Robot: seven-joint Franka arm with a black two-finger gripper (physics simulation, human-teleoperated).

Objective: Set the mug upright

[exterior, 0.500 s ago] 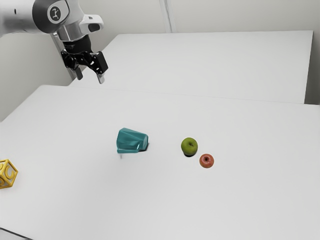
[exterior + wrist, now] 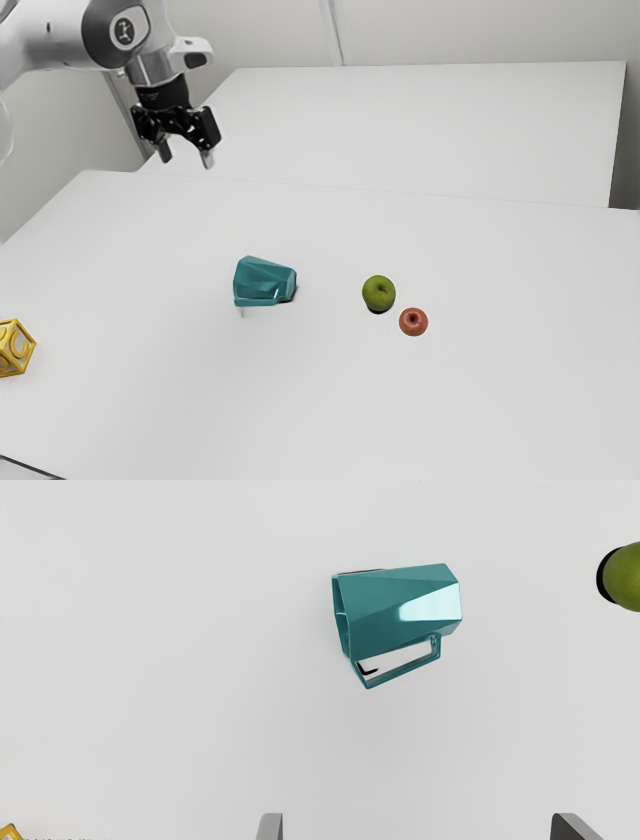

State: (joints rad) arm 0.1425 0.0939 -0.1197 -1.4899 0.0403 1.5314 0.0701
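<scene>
A small round emblem on the dark joint cap of the arm, its mark illegible

- We see teal on the mug, with a pale glint across one facet.
- To the exterior view's right of the mug, we see a green apple and a red fruit.
- To the exterior view's left of the mug, we find a yellow block patterned with rings.
- Under the mug, we see a plain white table.
- Above the mug, we make out a black gripper with grey fingertips.
</scene>
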